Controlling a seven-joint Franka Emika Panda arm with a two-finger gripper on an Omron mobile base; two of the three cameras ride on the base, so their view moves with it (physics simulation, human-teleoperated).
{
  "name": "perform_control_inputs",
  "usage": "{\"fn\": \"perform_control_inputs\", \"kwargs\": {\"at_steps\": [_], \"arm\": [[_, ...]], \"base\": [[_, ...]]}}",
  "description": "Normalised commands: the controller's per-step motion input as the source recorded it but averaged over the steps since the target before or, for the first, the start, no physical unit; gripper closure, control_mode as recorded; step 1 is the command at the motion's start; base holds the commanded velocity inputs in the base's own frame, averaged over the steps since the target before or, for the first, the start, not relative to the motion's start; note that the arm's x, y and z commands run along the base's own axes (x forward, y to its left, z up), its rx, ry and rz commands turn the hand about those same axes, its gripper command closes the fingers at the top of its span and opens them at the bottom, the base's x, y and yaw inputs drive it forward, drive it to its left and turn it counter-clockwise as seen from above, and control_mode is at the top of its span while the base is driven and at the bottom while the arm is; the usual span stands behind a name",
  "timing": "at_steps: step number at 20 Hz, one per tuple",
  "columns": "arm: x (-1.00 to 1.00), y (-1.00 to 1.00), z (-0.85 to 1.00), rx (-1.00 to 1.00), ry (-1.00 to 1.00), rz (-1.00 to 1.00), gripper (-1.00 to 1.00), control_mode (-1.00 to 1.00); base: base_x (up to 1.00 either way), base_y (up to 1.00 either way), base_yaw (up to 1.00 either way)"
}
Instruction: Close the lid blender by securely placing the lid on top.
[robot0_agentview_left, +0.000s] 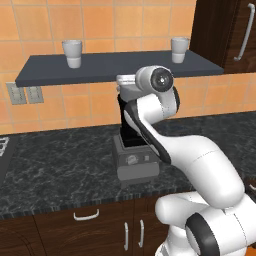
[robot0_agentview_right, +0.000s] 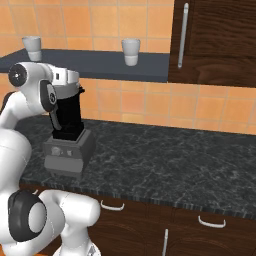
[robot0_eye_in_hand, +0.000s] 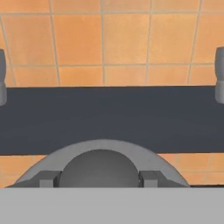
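The blender (robot0_agentview_left: 134, 150) stands upright on the counter (robot0_agentview_left: 55, 170) under the shelf (robot0_agentview_left: 60, 70), its long axis vertical. The gripper (robot0_agentview_right: 70, 80) sits at the jar's top, and the hand view shows the lid (robot0_eye_in_hand: 103, 168) directly below it. I can tell that the fingers are apart

Blender (robot0_agentview_right: 67, 135) on counter (robot0_agentview_right: 165, 160), below shelf (robot0_agentview_right: 115, 62)

Two white cups (robot0_agentview_left: 72, 53) on dark shelf (robot0_agentview_left: 100, 67)
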Motion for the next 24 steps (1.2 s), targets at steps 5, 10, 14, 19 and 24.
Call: {"fn": "perform_control_inputs", "kwargs": {"at_steps": [5,10,14,19,24], "arm": [[0.00,0.00,0.00,0.00,0.07,0.00,1.00,-1.00],[-0.10,0.00,0.20,0.00,0.09,0.00,1.00,-1.00],[-0.17,0.00,0.33,0.00,0.10,0.00,1.00,-1.00],[-0.14,0.00,0.40,0.00,0.06,0.00,1.00,-1.00],[-0.18,0.00,0.46,0.00,0.05,0.00,1.00,-1.00]], "base": [[0.00,0.00,0.00],[0.00,0.00,0.00],[0.00,0.00,0.00],[0.00,0.00,0.00],[0.00,0.00,0.00]]}}
